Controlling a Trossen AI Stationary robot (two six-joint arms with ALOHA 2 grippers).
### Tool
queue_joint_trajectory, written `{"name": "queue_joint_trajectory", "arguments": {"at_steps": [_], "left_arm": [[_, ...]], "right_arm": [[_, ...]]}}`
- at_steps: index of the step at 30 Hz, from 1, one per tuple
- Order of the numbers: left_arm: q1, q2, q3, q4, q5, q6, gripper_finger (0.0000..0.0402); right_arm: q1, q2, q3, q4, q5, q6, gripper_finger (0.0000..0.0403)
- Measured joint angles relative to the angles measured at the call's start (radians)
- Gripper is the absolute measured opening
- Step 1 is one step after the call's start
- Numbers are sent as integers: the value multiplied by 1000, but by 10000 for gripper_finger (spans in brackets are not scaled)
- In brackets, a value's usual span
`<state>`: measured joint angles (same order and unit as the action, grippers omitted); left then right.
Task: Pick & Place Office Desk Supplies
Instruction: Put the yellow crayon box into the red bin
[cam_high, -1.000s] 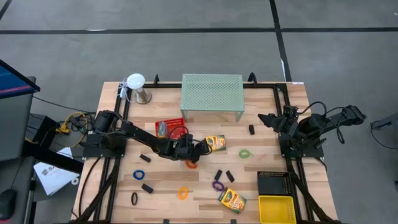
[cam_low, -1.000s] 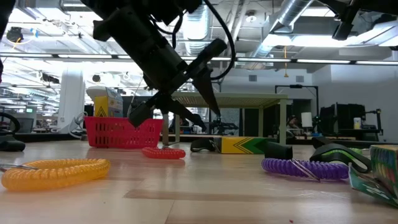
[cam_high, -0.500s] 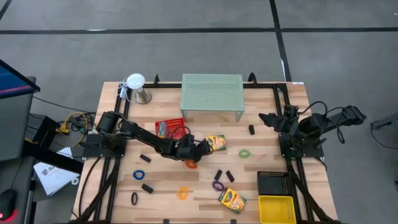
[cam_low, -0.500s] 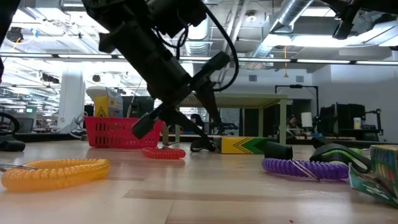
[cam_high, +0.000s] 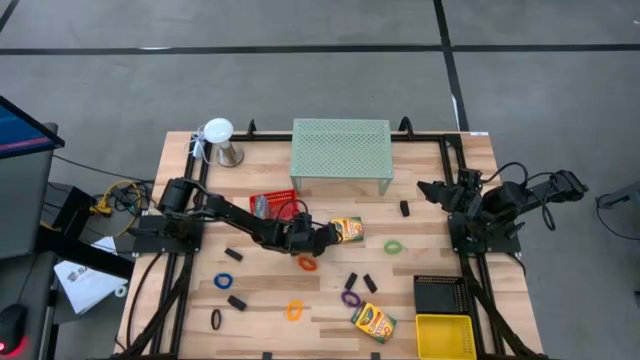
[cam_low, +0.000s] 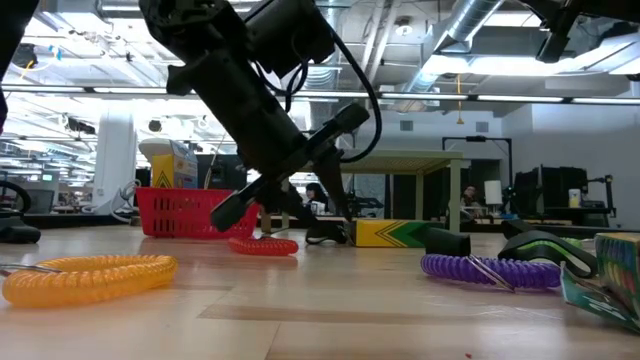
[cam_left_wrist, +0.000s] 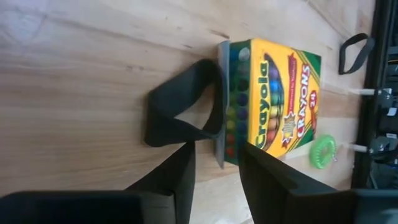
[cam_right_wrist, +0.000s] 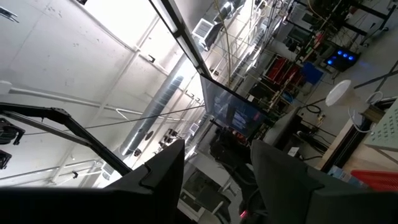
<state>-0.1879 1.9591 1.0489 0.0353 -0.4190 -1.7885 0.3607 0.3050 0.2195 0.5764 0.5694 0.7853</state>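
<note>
The crayon box (cam_high: 347, 230) lies flat just in front of the mesh shelf (cam_high: 340, 156), yellow with green trim, crayon tips showing at its end. A black loop (cam_left_wrist: 184, 112) rests touching that end. The left gripper (cam_high: 322, 238) sits low at the loop, fingers (cam_left_wrist: 268, 175) partly apart, gripping nothing that I can see. Bare wood lies between box and shelf; the red tray (cam_high: 272, 205) stands near. The right gripper (cam_high: 428, 190) waits, raised and open, at the shelf's far right.

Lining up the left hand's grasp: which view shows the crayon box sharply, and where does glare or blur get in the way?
Left wrist view: crayon box print sharp, evenly lit, black loop clear. Low view: bright ceiling lights, left hand backlit, near foreground soft. Right wrist view: glaring ceiling, no crayon box.
</note>
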Motion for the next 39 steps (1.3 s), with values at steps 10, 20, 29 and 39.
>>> {"name": "queue_joint_trajectory", "arguments": {"at_steps": [10, 20, 29, 39], "left_arm": [[11, 39, 22, 19, 35, -1, 98], [37, 87, 79, 18, 86, 28, 97], [50, 88, 78, -5, 111, 27, 17], [40, 82, 75, 12, 113, 54, 1]], "right_arm": [[0, 0, 0, 0, -3, 0, 182], [0, 0, 0, -1, -14, 0, 182], [0, 0, 0, -1, -15, -7, 182], [0, 0, 0, -7, -15, -8, 182]]}}
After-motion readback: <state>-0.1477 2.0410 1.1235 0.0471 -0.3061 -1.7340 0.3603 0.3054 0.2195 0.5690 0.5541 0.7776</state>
